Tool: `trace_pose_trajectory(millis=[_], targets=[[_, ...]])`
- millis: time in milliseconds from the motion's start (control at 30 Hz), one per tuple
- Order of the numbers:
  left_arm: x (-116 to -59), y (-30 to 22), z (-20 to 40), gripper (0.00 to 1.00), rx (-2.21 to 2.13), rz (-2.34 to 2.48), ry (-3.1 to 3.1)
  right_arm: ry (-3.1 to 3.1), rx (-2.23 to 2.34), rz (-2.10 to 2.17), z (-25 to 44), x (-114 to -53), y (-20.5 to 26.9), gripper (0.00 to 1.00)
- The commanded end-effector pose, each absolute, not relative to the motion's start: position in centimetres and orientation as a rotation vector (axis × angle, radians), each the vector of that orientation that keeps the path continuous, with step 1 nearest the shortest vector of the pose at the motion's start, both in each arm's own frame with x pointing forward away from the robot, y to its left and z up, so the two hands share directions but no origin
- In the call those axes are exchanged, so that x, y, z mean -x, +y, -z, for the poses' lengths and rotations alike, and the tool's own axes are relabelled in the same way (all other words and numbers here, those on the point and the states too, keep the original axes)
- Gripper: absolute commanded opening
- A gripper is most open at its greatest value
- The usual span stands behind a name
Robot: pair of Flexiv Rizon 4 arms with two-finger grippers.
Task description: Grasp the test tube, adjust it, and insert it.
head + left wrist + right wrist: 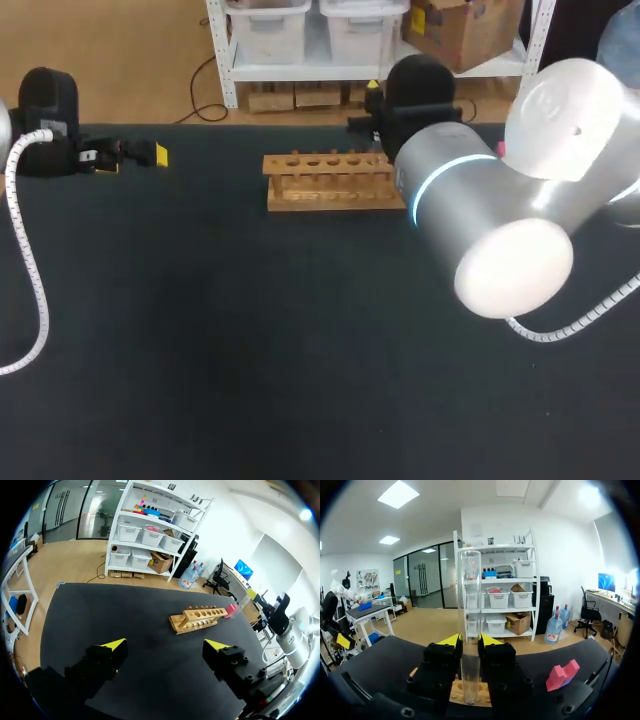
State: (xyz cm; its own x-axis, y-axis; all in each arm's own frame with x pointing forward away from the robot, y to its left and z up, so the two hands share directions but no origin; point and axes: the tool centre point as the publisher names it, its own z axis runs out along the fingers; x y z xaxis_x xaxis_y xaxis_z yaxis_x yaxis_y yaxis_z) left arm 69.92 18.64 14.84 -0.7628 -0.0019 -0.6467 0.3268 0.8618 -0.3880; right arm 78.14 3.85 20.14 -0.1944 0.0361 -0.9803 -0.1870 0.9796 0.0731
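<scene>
Tabletop (250,350) covered in black, seen from above and behind the robot. Most of its surface is bare.

Right arm (490,210): thick and silver with a glowing blue ring. It comes in from the right edge and reaches toward the far edge, where its black wrist sits just past the rack's right end.

Left arm (45,110): only its black wrist shows, at the far left corner. A white coiled cable (25,250) trails from it down the left edge.

Rack (330,180): pale wood with a row of round holes along its top. It lies lengthwise near the middle of the far edge. From the left wrist it appears well ahead of that gripper, across open tabletop.

Block (562,675): pink, lying just beyond the rack's right end, beside the right gripper.

Tube (470,630): clear glass, standing upright, its open mouth rising well above the fingers. Its lower end hangs over the rack's top. I cannot tell whether it sits in a hole.

Right gripper (469,641): its two yellow-tipped fingers press the tube from both sides, clamped on its lower half.

Left gripper (165,645): fingers spread wide apart, nothing between them, over the tabletop near the far left corner.
</scene>
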Motion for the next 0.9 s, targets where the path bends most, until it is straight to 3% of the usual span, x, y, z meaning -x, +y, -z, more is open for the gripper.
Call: trace_pose_trajectory(millis=[33, 900], targets=[[-70.0, 18.5, -15.0, 1.00, -0.231, 0.637, 2.373, 1.640, 0.167, -0.272, -20.2, -78.3, 3.7, 0.00], [-70.0, 18.5, -15.0, 1.00, -0.231, 0.637, 2.373, 1.639, 0.198, -0.338, -17.9, -79.9, 4.7, 0.00]])
